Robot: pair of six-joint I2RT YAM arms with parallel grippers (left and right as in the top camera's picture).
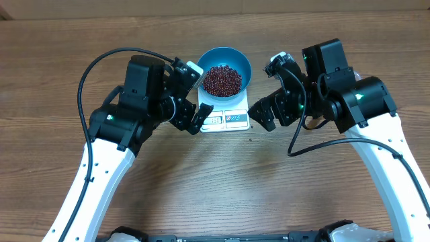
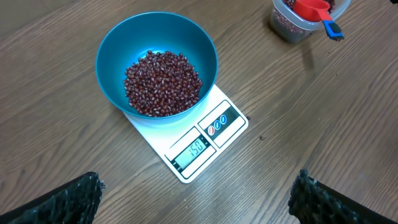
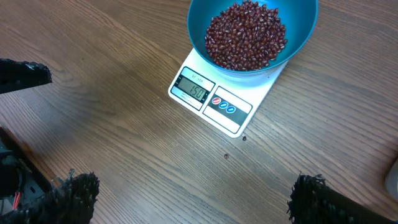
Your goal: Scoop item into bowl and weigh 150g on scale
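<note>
Scale (image 2: pixel 198 144) partly under bowl (image 2: pixel 115 50)

left fingers (image 1: pixel 203 114) spread wide, right fingers (image 1: pixel 263 115) spread wide, both sets turned inward facing each other

Robotics lab setup, not a kitchen: two white robot arms (image 1: pixel 87 168) with loose black cables (image 1: pixel 101 59) over a wood-grain table (image 1: pixel 201 188). Props are just a scale (image 1: pixel 235 119), bowl (image 1: pixel 244 65), tub, scoop and beans (image 1: pixel 222 79).

Blue bowl (image 2: pixel 112 46) of red-brown beans (image 2: pixel 163 83) upright on white scale (image 2: pixel 200 144)
</note>
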